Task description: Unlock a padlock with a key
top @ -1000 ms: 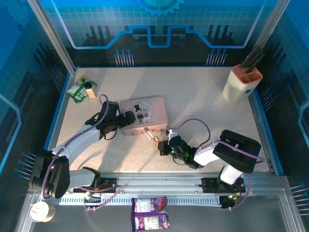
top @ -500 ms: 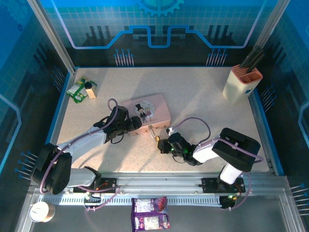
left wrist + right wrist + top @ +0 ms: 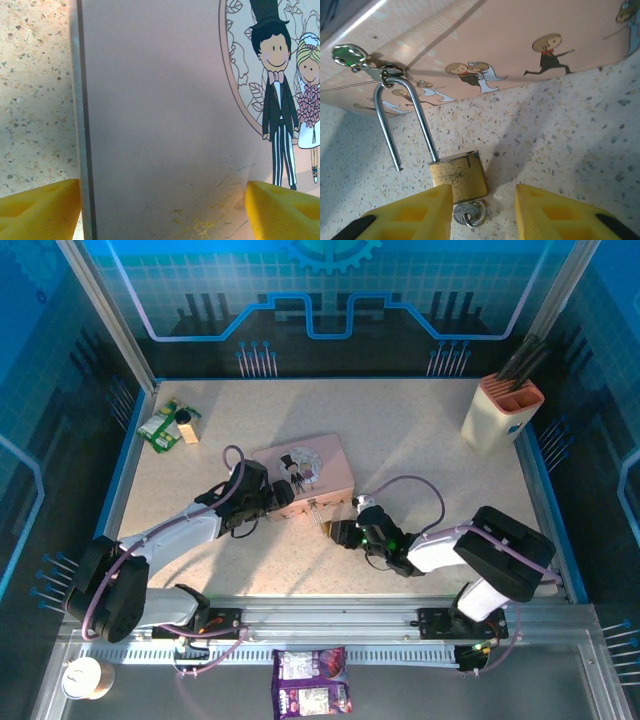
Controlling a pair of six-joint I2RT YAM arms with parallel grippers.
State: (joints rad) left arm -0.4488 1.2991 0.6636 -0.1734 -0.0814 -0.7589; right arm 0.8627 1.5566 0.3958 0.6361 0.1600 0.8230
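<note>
The brass padlock [image 3: 459, 175] lies on the speckled table in front of the pink cartoon tin [image 3: 322, 478]. Its silvery shackle [image 3: 402, 120] is sprung, with one end free and the loop through the tin's hasp ring [image 3: 390, 72]. The small grey key [image 3: 469, 214] sticks out of the padlock's bottom. My right gripper [image 3: 484, 210] is open, its yellow fingers either side of the key; from above it [image 3: 345, 532] sits just right of the padlock [image 3: 322, 523]. My left gripper [image 3: 162, 210] stands wide over the tin's left end [image 3: 160, 125], one finger [image 3: 40, 210] at its edge, the other [image 3: 285, 210] over the lid.
A knife block [image 3: 500, 410] stands at the back right and green packets [image 3: 170, 425] lie at the back left. A purple packet [image 3: 312, 695] and a paper cup [image 3: 82, 677] sit below the table's front rail.
My right gripper has opened off the key and drawn back slightly to the right. The left gripper slid further onto the tin's left end, then stayed.
</note>
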